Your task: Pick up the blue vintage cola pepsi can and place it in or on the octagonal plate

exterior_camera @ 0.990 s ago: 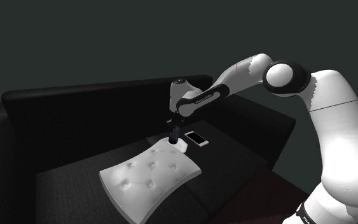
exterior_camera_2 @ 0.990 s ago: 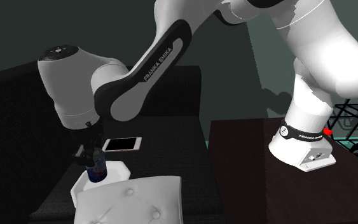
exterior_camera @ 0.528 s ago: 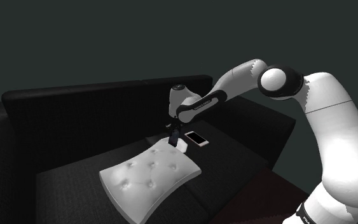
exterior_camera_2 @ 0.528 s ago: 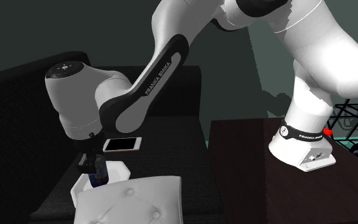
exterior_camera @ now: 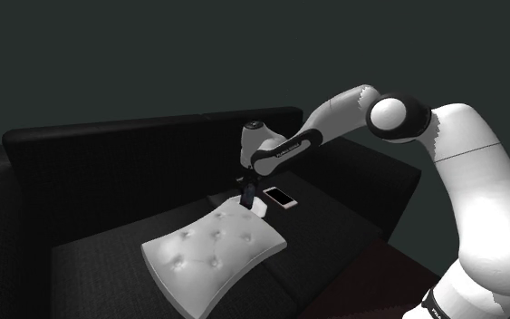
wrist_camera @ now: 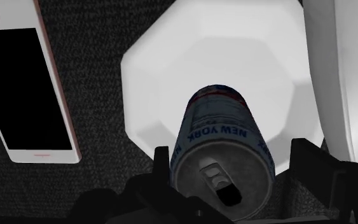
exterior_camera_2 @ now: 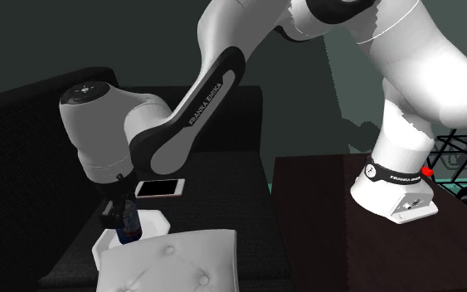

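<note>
The blue cola can (wrist_camera: 222, 146) with its grey top is standing upright on the white octagonal plate (wrist_camera: 171, 70), between the spread fingers of the all-black gripper (wrist_camera: 233, 156), with a gap showing on one side, so nothing is being gripped. The step in hand looks like the release: the arm should be lifting straight up, keeping both fingers off the can's wall so it is not tipping toward the white tufted cushion (wrist_camera: 344, 76) or the white-edged smartphone (wrist_camera: 25, 95)

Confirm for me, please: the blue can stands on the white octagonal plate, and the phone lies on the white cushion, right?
Not quite. The phone lies on the dark sofa seat beside the octagonal plate, not on the white cushion, as the wrist view shows. The blue can does stand on the plate.
</note>
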{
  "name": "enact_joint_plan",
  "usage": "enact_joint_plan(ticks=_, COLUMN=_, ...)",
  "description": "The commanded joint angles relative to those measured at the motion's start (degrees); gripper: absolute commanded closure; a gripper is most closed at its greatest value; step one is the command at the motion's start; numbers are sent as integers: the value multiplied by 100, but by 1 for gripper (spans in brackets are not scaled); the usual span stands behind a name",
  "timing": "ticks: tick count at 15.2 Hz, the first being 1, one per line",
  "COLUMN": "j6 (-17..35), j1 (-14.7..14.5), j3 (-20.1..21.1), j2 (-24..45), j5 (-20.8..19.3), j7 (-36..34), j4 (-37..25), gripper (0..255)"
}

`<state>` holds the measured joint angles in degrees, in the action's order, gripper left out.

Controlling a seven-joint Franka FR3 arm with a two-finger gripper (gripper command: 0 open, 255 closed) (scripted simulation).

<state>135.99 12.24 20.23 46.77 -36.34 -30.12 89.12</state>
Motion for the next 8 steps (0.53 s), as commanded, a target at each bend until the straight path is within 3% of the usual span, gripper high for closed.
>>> enact_joint_plan(ticks=1, j6=-15, j1=-3, j3=-2, j2=21, j5=4, j7=2, j4=7, gripper=0)
enact_joint_plan(ticks=5, j6=8, j1=-4, j3=-7, j2=7, j5=-6, j7=-18, j4=46, gripper=0)
enact_joint_plan(ticks=8, j6=-254, j1=69, j3=159, j2=-446, j5=158, j7=50, j4=247, gripper=0)
